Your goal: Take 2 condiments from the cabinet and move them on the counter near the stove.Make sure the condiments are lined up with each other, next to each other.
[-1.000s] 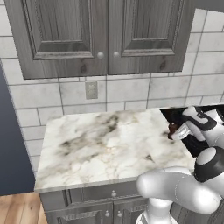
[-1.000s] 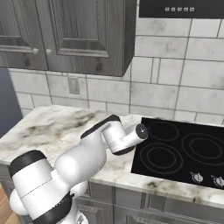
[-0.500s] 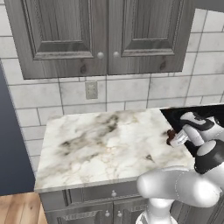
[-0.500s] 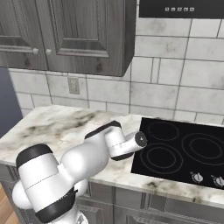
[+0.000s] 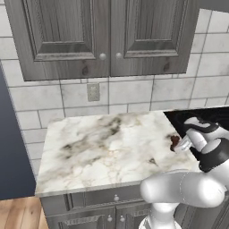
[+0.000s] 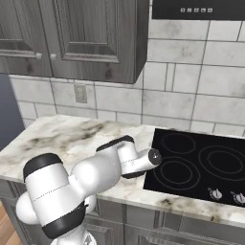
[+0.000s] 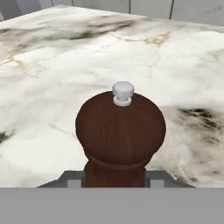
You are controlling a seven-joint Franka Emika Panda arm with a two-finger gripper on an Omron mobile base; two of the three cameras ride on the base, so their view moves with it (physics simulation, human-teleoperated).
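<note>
**Shaker upright in the tool, at the stove end of the worktop**

Shaker (image 7: 120, 140): squat, dark red-brown, pepper-mill shape, small white knob on top. Stands upright. In the hand view its narrow waist sits between the two grey finger tips (image 7: 72, 180), one on each side, so the tool (image 7: 114, 180) is closed narrow onto the shaker. I can't tell from these frames whether its base touches the marble or sits just above it.

In the left base view the shaker (image 5: 175, 142) shows as a small dark blob right at the tool end of the arm, on the right part of the worktop (image 5: 98, 147), just beside the left edge of the stove (image 5: 201, 117). In the right base view the arm's wrist covers that spot; the stove (image 6: 201, 165) lies right of it, black glass with thin ring outlines and small silver knobs (image 6: 216, 194) along the near edge.

Worktop: white marble, brown-grey veining, darker patch toward the left-centre, thick pale front edge. Grey drawer fronts (image 5: 112, 197) below it.

Cabinet (image 5: 103, 36): grey wood-grain wall unit above the worktop, both panelled doors closed, two round knobs (image 5: 103, 56) side by side at the meeting edge. Same unit in the right base view (image 6: 91, 38), just left of the dark hood (image 6: 198, 8) with a row of small buttons.

Back wall: pale tile, one wall outlet (image 5: 93, 91) under the cabinet, far side of the worktop. Wood floor (image 5: 18, 214) at the near left.
</note>
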